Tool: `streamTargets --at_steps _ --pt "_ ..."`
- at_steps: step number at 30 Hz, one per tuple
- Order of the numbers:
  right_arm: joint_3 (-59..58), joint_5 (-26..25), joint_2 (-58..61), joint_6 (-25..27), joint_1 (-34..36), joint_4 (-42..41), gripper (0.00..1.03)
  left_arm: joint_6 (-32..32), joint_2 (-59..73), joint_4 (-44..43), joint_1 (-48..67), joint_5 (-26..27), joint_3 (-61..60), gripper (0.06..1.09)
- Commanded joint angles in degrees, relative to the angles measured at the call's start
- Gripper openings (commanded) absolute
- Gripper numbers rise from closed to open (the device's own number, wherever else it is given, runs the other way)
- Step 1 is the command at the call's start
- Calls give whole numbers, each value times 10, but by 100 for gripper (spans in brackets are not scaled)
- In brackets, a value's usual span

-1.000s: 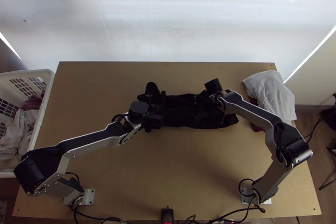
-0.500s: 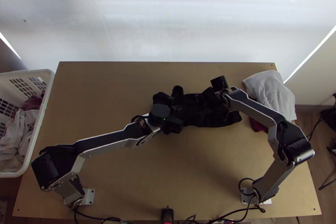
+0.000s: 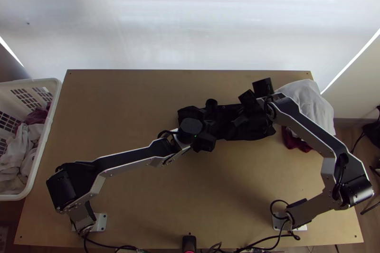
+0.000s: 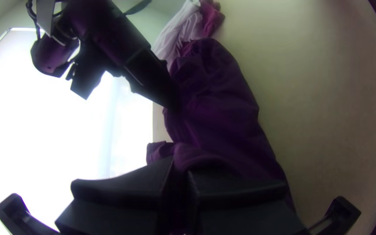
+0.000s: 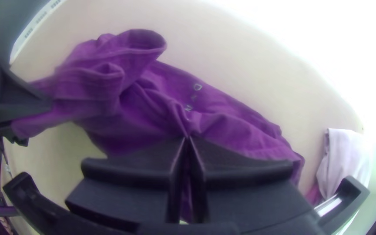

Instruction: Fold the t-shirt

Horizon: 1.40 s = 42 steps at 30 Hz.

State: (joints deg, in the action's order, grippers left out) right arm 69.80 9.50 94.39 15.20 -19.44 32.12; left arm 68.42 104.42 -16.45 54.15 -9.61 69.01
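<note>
The t-shirt, black from above, lies as a narrow, wrinkled strip [image 3: 256,127] on the table, bunched at its left end. My left gripper [image 3: 203,135] is over that end; my right gripper [image 3: 239,121] is over the strip's right half. In the left wrist view the shirt [image 4: 223,104] looks purple, and a fold of it passes between the nearly closed fingers of the left gripper [image 4: 180,167]. Creases of the shirt [image 5: 131,117] converge on the tips of the right gripper [image 5: 188,141], shut on the fabric. A raised cuff-like fold stands near the left gripper's side.
White cloth [image 3: 308,103] and dark red cloth [image 3: 295,143] lie at the table's right edge, beside and under the right arm. A white basket [image 3: 53,106] with clothes stands off the left edge. Bare tabletop [image 3: 223,191] spreads between the arm bases.
My left gripper has travelled right, and the shirt's left end has come along, leaving the strip shorter and more bunched. My right gripper has shifted slightly right, its elbow farther outward.
</note>
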Motion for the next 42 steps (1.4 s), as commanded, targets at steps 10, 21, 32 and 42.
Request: streamTargets --at_steps 10,21,32,42 --pt "-66 26 -34 -4 12 15 3 -4 -12 -4 -8 -6 -13 11" --pt "-77 27 45 -20 -17 -72 3 -13 -15 -19 1 -8 2 11" --pt "-59 27 69 -40 -12 -81 47 -24 39 -23 33 -12 71 11" --pt "-69 26 25 -55 -3 -30 98 -26 45 -27 33 -14 80 11"
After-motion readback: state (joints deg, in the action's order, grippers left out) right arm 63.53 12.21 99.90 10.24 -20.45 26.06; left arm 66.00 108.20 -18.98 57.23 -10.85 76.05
